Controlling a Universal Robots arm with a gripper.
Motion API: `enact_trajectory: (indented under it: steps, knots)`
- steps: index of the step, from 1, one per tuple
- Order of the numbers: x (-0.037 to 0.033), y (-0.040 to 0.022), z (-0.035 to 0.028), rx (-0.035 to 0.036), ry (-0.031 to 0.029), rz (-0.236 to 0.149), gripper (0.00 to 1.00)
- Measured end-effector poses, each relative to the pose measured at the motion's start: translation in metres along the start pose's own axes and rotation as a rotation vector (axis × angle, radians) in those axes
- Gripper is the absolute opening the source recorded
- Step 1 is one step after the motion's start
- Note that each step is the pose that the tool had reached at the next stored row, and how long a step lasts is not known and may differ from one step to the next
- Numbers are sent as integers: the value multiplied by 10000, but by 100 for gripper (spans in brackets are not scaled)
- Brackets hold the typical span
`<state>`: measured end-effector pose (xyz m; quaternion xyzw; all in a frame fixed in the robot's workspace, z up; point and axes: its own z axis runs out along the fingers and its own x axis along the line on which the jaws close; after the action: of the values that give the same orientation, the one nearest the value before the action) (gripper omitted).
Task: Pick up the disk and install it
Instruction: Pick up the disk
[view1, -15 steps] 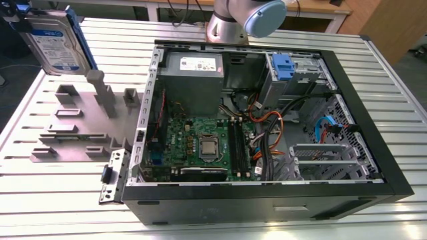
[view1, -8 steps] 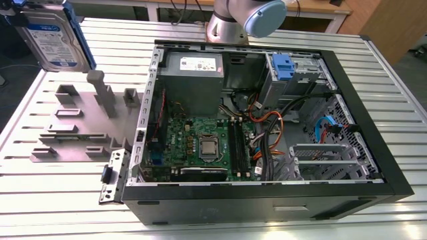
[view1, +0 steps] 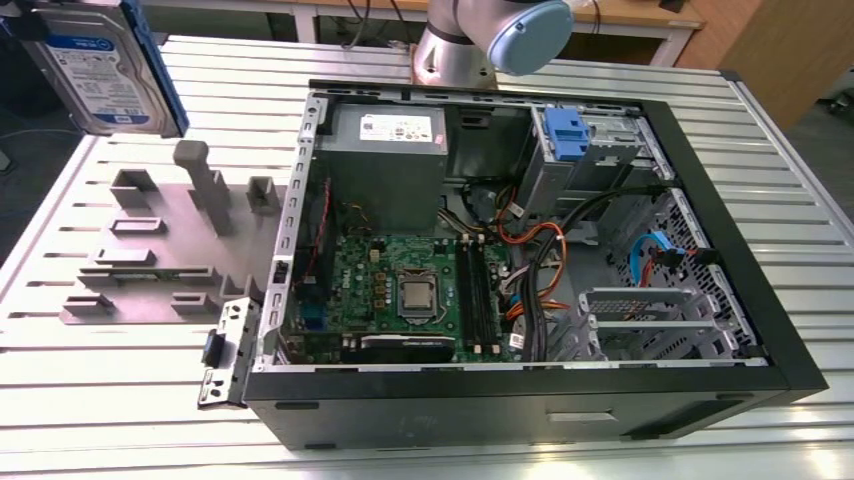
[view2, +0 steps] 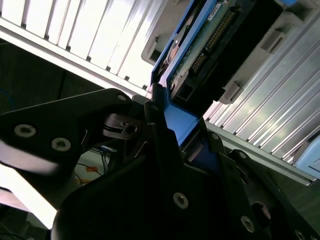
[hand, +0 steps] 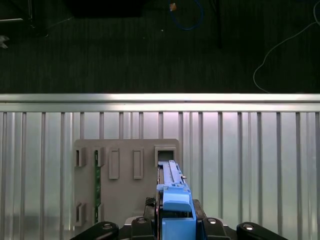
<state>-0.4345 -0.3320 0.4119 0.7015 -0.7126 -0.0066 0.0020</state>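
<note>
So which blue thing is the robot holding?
The disk in its blue carrier, clamped in the gripper; the blue latch sits inside the computer case.

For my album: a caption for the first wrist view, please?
The fingers hold the disk edge-on over the grey holder on the table.

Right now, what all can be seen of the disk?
The disk is a flat silver hard drive with a white-and-blue label, framed by a blue plastic carrier. It hangs in the air over the grey fixture plate, at the exterior view's left of the open computer case. The gripper clamps its carrier end.
</note>
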Motion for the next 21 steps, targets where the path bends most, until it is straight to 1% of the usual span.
enact_trajectory:
  steps: [9, 12, 15, 21]
  knots:
    - [0, 0, -8, 0, 0, 0, 36]
    - [0, 0, -21, -1, 0, 0, 36]
    - [0, 0, -44, -1, 1, 0, 36]
    - [-1, 1, -117, 0, 0, 0, 36]
